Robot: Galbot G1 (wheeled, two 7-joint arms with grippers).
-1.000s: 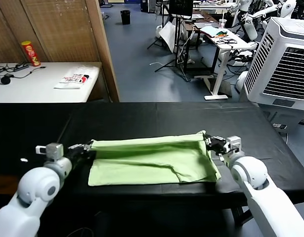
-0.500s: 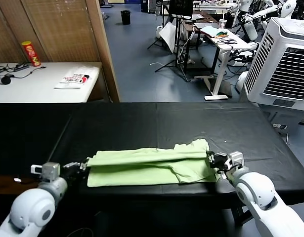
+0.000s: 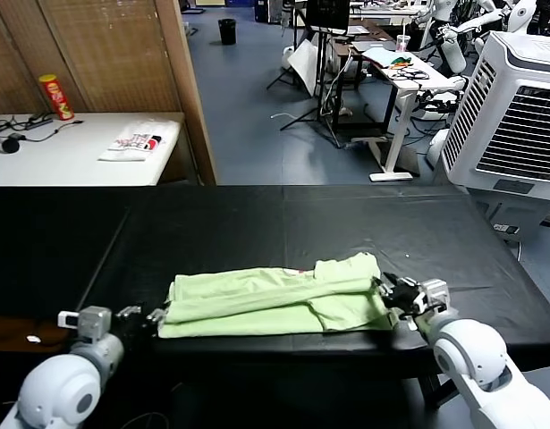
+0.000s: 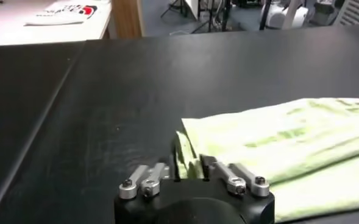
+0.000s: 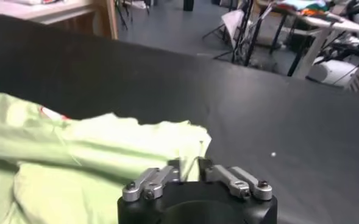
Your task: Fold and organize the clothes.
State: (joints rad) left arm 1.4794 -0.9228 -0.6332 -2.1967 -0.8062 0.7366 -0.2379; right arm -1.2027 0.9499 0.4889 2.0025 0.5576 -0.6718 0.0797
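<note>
Now, shirt [image 3: 275,304]: folded into a long band along table's [image 3: 283,219] near edge, probably laid flat there so another fold can follow.
Left gripper [image 3: 139,315]: just off shirt's left end, jaws apart, holds nothing.
Right gripper [image 3: 391,295]: at shirt's right end, jaws apart, cloth looks let go.
Table: black, matte, shirt alone on it.
Room: white side table far left with can [image 3: 55,96] and packet [image 3: 139,141]; cooler [image 3: 511,116] far right; blue floor.
</note>
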